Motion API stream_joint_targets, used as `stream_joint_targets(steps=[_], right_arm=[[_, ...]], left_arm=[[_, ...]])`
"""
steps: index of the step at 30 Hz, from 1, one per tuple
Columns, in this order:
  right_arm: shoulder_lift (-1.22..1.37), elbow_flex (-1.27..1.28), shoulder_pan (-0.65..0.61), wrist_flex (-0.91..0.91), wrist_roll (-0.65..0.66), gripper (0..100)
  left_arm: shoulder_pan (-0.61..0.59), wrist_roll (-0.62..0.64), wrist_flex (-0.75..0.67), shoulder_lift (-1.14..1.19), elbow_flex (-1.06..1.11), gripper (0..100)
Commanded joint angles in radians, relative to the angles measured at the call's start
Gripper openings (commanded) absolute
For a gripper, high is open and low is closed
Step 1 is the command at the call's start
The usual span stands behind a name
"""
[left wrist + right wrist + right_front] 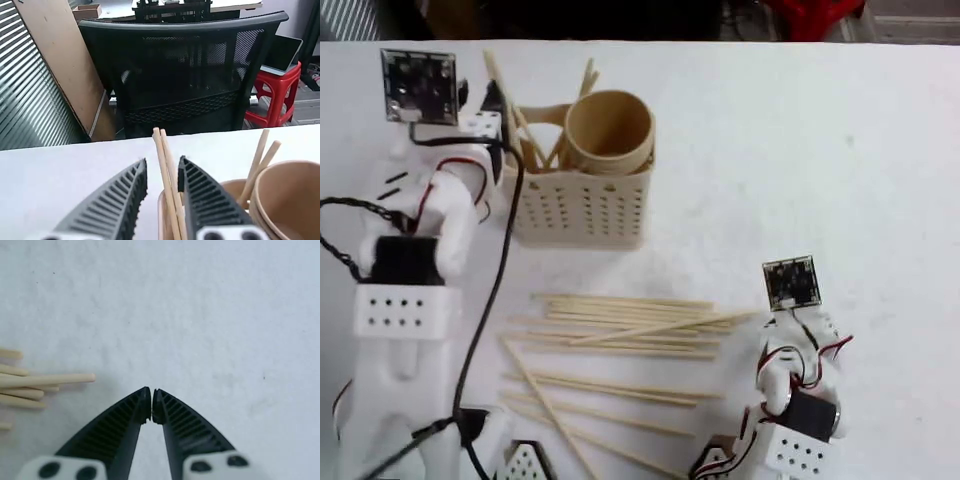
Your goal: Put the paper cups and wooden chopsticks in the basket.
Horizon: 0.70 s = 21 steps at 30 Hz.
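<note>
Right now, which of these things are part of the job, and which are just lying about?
Part of the job: basket; paper cups inside it; loose chopsticks on the table; two chopsticks between the fingers of the open left gripper.

Just lying about: black chair, red stool, window blinds, all beyond the table.

Even, diffuse light, no clear source. White surface bright, close to washed out, no hard glare. Faint soft shadow under chopsticks beside right gripper. Beyond left gripper, dimmer; chair dark.
</note>
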Motion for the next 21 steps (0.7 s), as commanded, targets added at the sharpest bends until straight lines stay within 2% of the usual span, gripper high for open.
stream_joint_targets(steps=[1, 8, 12, 14, 18, 21], right_arm=[[-0.010, 0.006, 0.007, 0.007, 0.006, 2.5], [-0.010, 0.006, 0.007, 0.007, 0.006, 2.5], [-0.010, 0.006, 0.007, 0.007, 0.006, 2.5], [-0.010, 0.006, 0.007, 0.007, 0.006, 2.5], [-0.010, 0.006, 0.007, 0.007, 0.006, 2.5], [-0.010, 0.006, 0.007, 0.007, 0.006, 2.5]], left_arm=[[-0.008, 0.011, 0.160, -0.031, -0.192, 11], [-0.008, 0.002, 0.512, -0.039, -0.459, 11], [-0.004, 0.000, 0.652, -0.116, -0.463, 11], [0.058, -0.041, 0.686, -0.170, -0.420, 11], [0.329, -0.278, 0.753, -0.222, -0.247, 11], [0.456, -0.347, 0.735, -0.176, -0.044, 12]])
